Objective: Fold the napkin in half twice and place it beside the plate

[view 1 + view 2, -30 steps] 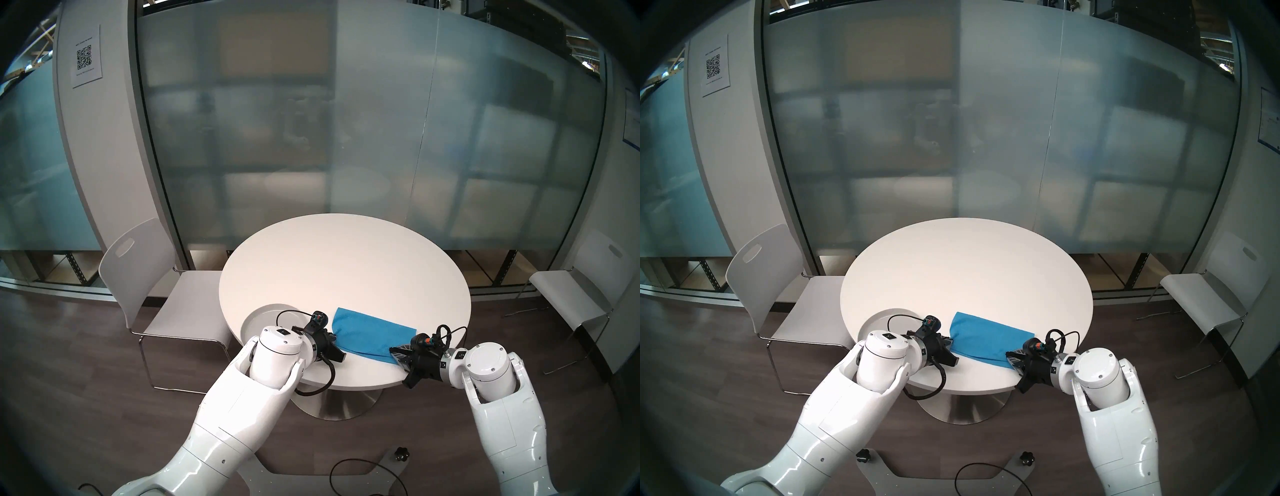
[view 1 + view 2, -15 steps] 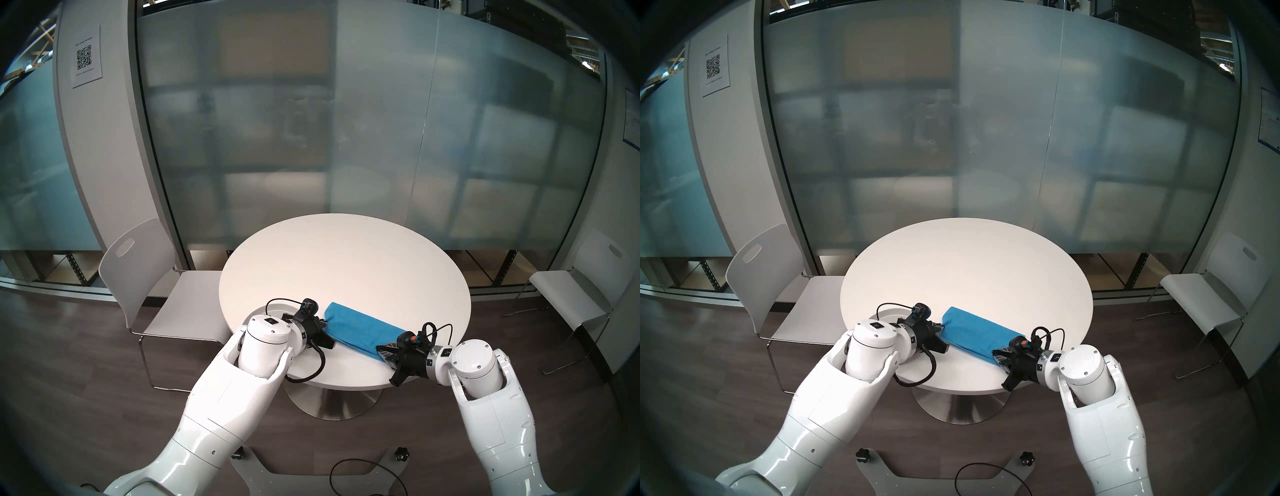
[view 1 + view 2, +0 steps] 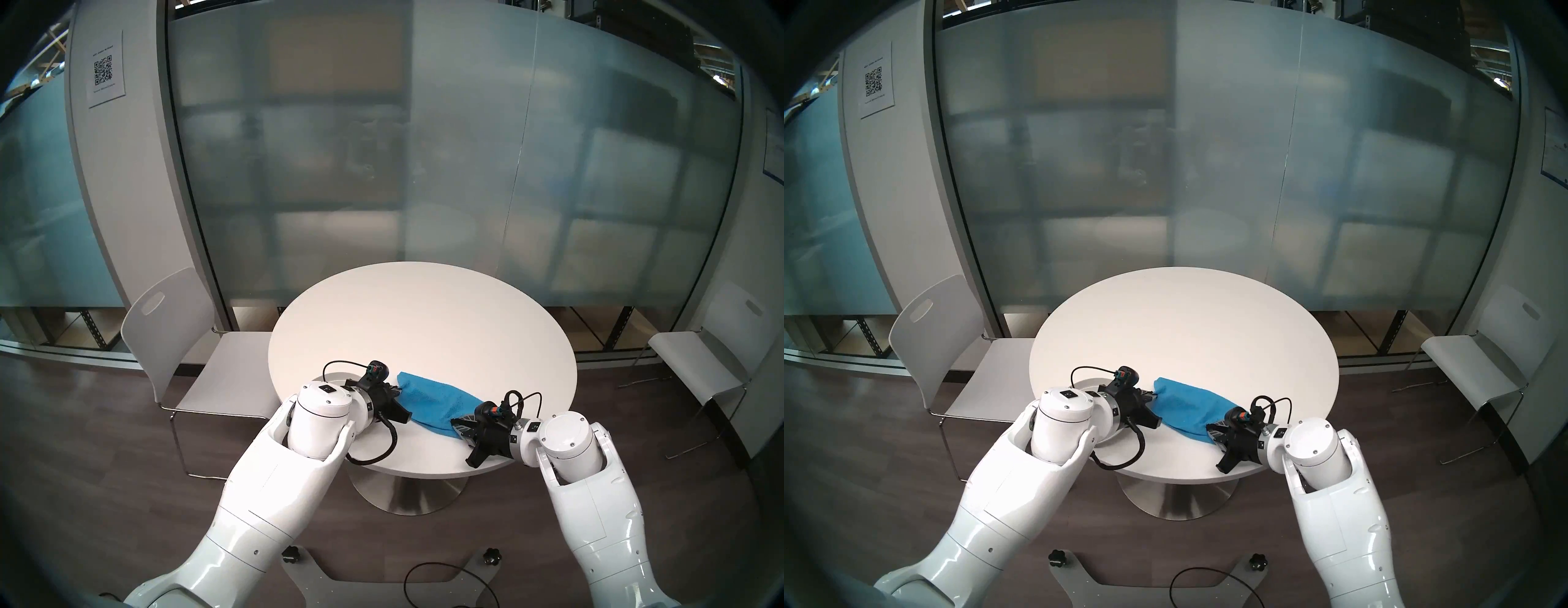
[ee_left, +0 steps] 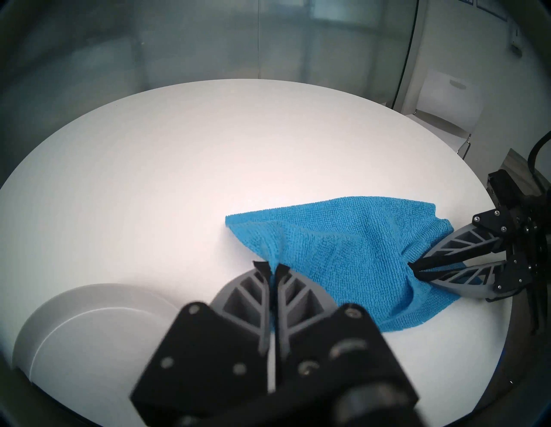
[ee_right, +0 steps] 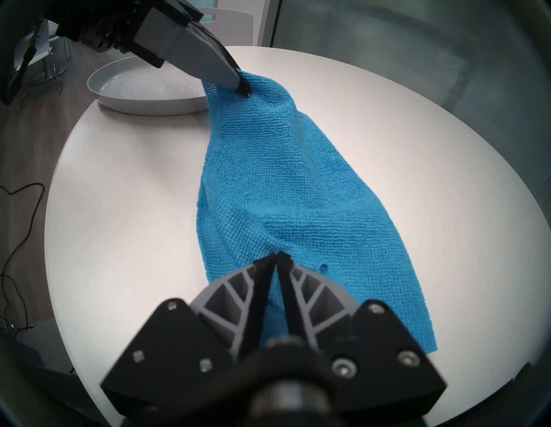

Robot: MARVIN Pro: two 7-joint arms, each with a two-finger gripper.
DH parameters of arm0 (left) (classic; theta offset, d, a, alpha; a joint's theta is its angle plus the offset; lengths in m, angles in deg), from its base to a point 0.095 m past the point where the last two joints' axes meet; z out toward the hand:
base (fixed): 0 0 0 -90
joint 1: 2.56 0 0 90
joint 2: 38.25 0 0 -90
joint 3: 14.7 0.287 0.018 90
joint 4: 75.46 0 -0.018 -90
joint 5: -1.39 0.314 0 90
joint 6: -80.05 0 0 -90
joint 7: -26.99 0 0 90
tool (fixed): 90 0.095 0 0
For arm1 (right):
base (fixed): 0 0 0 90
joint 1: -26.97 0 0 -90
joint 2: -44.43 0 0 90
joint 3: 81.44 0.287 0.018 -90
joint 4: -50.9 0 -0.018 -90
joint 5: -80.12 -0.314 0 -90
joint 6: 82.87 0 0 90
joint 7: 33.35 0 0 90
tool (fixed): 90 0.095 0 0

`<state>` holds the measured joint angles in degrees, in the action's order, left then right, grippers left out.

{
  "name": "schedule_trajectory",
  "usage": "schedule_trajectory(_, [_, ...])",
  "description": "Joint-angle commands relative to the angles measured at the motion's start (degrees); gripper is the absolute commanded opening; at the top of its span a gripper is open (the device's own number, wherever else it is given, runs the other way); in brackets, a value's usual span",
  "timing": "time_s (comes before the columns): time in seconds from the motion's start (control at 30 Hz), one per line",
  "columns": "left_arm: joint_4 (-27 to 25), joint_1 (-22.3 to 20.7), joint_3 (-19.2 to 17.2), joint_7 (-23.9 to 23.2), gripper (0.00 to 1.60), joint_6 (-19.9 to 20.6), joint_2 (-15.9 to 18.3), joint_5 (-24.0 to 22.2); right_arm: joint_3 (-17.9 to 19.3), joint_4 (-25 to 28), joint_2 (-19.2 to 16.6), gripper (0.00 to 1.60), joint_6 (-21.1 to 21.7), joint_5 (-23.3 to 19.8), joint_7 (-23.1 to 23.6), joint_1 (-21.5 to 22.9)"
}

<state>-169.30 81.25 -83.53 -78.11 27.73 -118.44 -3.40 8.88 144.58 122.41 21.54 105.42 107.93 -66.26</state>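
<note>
The blue napkin (image 3: pixel 432 401) (image 3: pixel 1187 403) lies as a slack, rumpled band on the round white table (image 3: pixel 424 314), only its left end lifted. My left gripper (image 3: pixel 399 392) (image 4: pixel 272 267) is shut on the napkin's (image 4: pixel 351 250) left end. My right gripper (image 3: pixel 456 424) (image 5: pixel 277 256) is shut on the right end of the napkin (image 5: pixel 283 190). The pale plate (image 4: pixel 89 313) (image 5: pixel 143 89) sits at the table's near left edge. It is just left of the napkin and largely hidden under my left wrist in the head views.
A white chair (image 3: pixel 169 339) stands left of the table and another chair (image 3: pixel 700 361) to the right. A frosted glass wall runs behind. A cable (image 3: pixel 445 581) lies on the floor by my base. The table's far half is bare.
Both arms shifted left, the right more than the left, so the napkin went from a flat stretched strip to a shorter, sagging bunch. The left wrist now covers more of the plate.
</note>
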Motion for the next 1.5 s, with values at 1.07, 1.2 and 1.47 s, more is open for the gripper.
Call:
schedule_trajectory(1.07, [-1.4,-1.1,0.9,-2.0,0.00,-2.2,2.5,2.2,3.9,7.9,-2.7,1.41,2.5,-0.2,3.7,-6.1])
schedule_trajectory(1.2, [-1.2,-1.1,0.8,-2.0,0.00,-2.5,2.4,2.5,4.2,8.2,-2.7,1.42,2.4,-0.3,3.7,-6.4])
schedule_trajectory(1.47, [-1.1,-0.9,0.7,-2.0,0.00,-2.7,2.2,2.7,4.8,9.0,-2.4,1.42,2.3,-0.5,3.4,-7.3])
